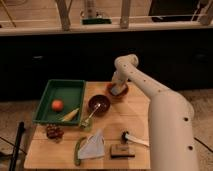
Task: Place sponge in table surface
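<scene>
My gripper (116,89) reaches down into a small reddish-brown bowl (118,92) at the far edge of the table surface (137,116), a light tan wooden top. A small bluish-grey patch, likely the sponge (115,92), shows at the gripper's tip inside that bowl. The gripper hides most of it, and I cannot tell whether it is held. The white arm comes from the lower right and bends over the table's right side.
A dark bowl (98,105) with a spoon sits mid-table. A green tray (50,86) at left holds a red fruit (57,105) and a yellow item (71,115). A pale cloth (92,146), brown block (121,150) and brush (134,139) lie near the front.
</scene>
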Motion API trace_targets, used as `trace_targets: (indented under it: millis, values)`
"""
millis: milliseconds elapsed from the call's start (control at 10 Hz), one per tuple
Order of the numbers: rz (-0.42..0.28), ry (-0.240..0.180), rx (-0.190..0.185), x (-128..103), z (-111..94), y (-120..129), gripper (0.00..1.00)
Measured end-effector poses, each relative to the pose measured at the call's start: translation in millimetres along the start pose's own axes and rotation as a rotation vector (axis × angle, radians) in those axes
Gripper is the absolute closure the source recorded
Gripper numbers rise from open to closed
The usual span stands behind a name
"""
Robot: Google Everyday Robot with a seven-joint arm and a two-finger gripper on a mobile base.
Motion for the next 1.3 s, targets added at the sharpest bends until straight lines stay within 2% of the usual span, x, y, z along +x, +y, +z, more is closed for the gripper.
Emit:
trace_targets:
  millis: [200,600,1000,1300]
  values:
    - [0.001,0.001,-0.005,2,0,1,0.34]
    - [-0.008,0.011,-0.021,5,0,1,0.34]
    - [-0.013,0.0,-0.044,4,9,2,0.35]
    - [-0.009,-0.016,-0.063,5,19,7,0.62]
